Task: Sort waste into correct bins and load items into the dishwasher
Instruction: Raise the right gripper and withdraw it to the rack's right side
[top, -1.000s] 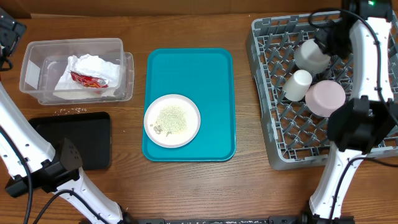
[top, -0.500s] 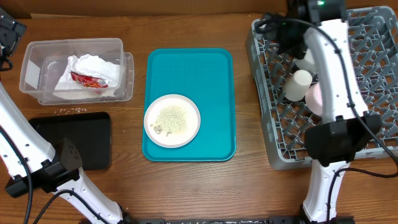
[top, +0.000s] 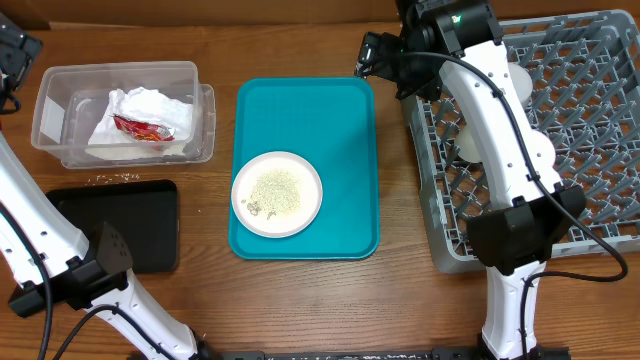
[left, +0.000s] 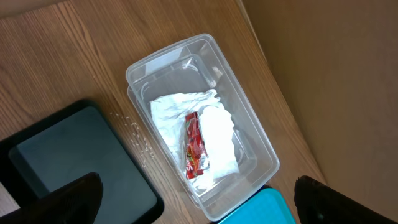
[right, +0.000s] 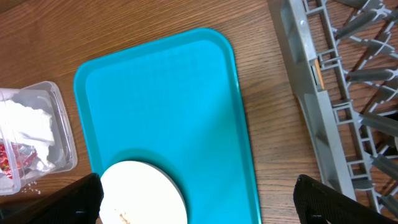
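Right pincer, jaws apart and empty, hangs over the teal tray; the plate sits low beside one finger (rice bits on it). Best to pinch its rim, keep it level, then tip the bits into the black tray.

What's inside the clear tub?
In the tub, a crumpled white napkin with a red wrapper on top. Anything beneath the napkin is covered.

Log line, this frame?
right jaws open, empty, by teal tray | plate with food bits on tray | napkin, wrapper in tub
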